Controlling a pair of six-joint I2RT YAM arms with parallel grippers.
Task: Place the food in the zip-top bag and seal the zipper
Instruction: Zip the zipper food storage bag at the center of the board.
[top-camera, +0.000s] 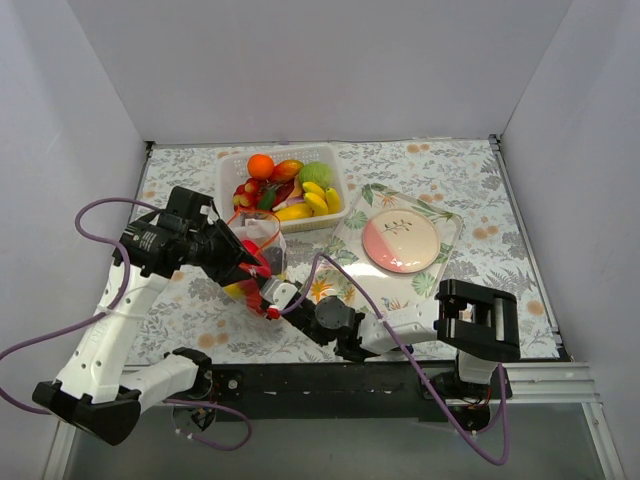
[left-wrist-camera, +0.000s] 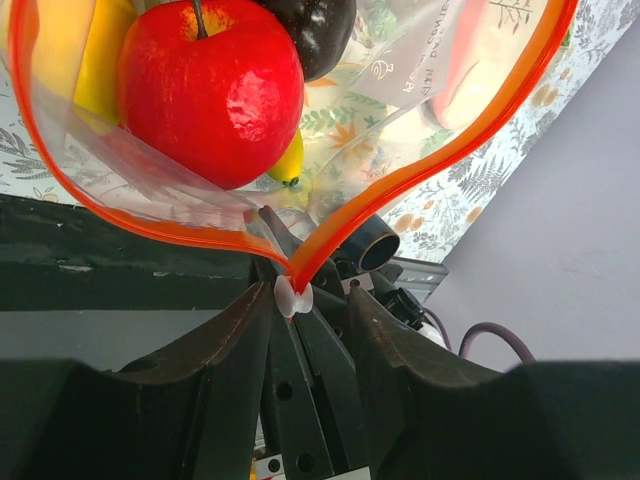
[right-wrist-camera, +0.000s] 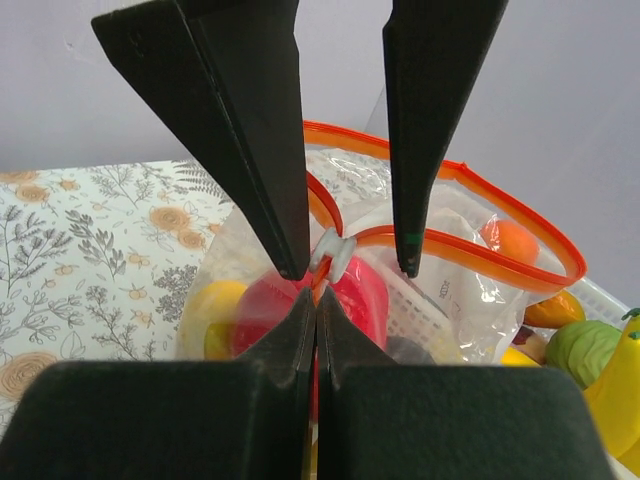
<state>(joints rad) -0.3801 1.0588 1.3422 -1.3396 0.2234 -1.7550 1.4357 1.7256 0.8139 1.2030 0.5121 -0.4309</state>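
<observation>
The clear zip-top bag (top-camera: 262, 232) stands between the arms, its mouth spread in a wide loop. Inside it are a red apple (left-wrist-camera: 210, 90), a yellow banana (left-wrist-camera: 85, 50) and a dark piece (left-wrist-camera: 320, 30). The orange zipper (left-wrist-camera: 440, 150) runs down to a white slider (left-wrist-camera: 293, 297). My right gripper (right-wrist-camera: 317, 295) is shut on the zipper's end just below the slider (right-wrist-camera: 333, 255). My left gripper (right-wrist-camera: 349, 268) comes from the other side, open, with a finger on each side of the slider. More food, an orange (top-camera: 261, 166), a green piece (top-camera: 315, 173) and bananas (top-camera: 315, 200), lies in the basket.
The white slotted basket (top-camera: 225, 190) sits behind the bag at the back of the floral table. To its right is a clear leaf-patterned tray (top-camera: 445, 225) carrying a pink-and-white bowl (top-camera: 400, 242). Grey walls close in the left, back and right. Purple cables trail from both arms.
</observation>
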